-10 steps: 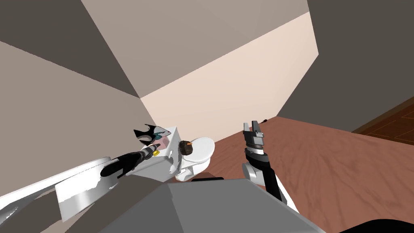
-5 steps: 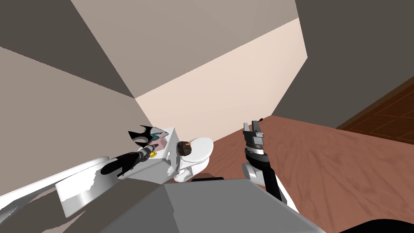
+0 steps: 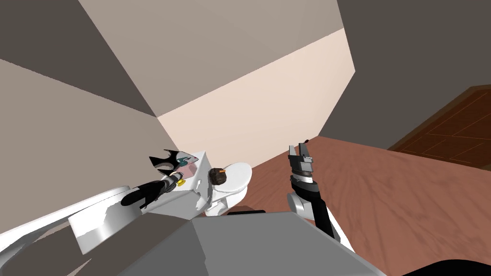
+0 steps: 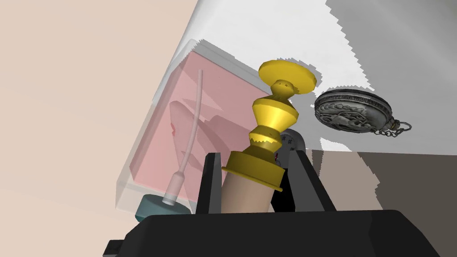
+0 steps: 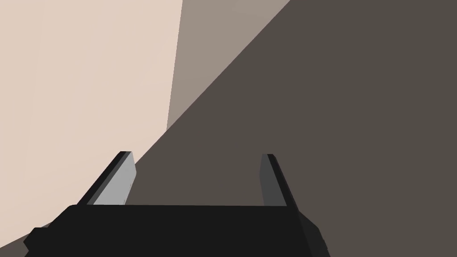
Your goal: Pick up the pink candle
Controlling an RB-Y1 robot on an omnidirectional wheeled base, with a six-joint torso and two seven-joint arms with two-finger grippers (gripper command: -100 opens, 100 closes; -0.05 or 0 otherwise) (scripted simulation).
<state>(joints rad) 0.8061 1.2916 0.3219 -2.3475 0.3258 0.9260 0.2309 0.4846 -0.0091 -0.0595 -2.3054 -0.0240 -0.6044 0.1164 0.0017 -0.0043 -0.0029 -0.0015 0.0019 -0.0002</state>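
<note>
The candle (image 4: 247, 196) is a pale pink cylinder set in a gold, stepped holder (image 4: 272, 116), standing on the white toilet tank (image 3: 184, 199). My left gripper (image 4: 254, 154) reaches over that tank, and its two fingers press the sides of the pink cylinder. In the head view the left gripper (image 3: 178, 178) shows small on the tank, with the gold holder (image 3: 181, 182) at its tip. My right gripper (image 3: 300, 151) is raised over the floor to the right, open with nothing between its fingers (image 5: 117, 178).
A clear box with pink filling and a teal cap (image 4: 192, 125) stands beside the candle. A silver pocket watch (image 4: 352, 110) lies on the other side. A dark round object (image 3: 219, 176) sits by the toilet seat (image 3: 238, 175). Brown floor (image 3: 393, 201) spreads right.
My left fingers have come in from wide open onto the candle. The head view has swung slightly, shifting walls and floor. The right arm has kept still.
</note>
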